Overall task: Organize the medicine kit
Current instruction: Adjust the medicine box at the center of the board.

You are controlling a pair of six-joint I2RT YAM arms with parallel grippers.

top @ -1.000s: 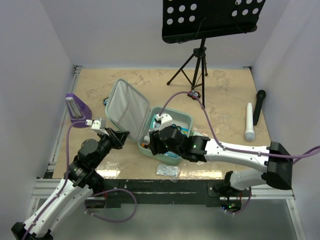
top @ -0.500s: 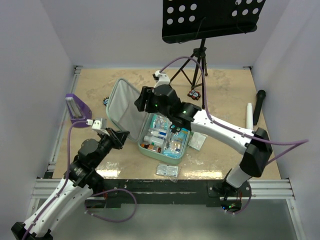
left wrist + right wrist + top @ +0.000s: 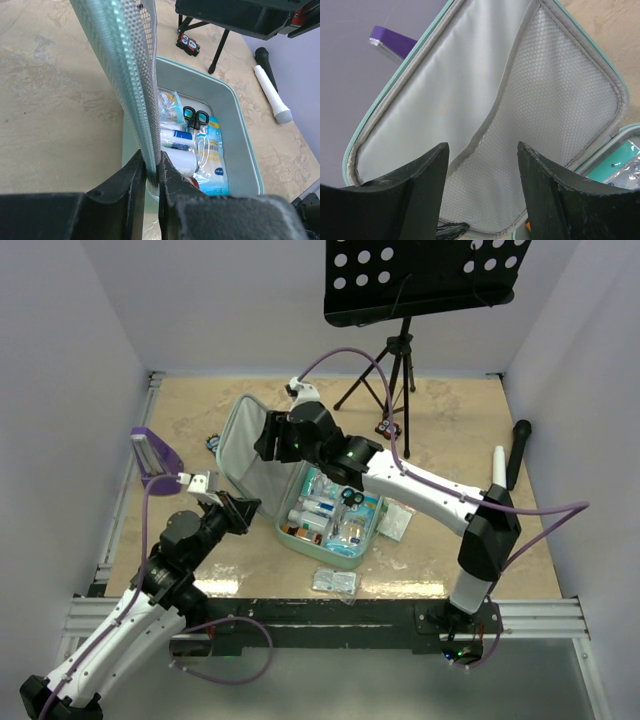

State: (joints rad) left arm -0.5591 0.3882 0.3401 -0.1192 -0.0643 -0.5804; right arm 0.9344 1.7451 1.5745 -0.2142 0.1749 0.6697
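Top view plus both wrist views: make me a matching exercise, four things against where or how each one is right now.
Things:
1. left claw
2. right claw
3. scissors
4. white microphone

States:
A. lying inside the medicine kit
B. shut on the edge of the lid
C. lying on the table, right side
D. open, facing the lid's mesh pocket

Pairs: 1-B; 2-D; 3-A; 4-C
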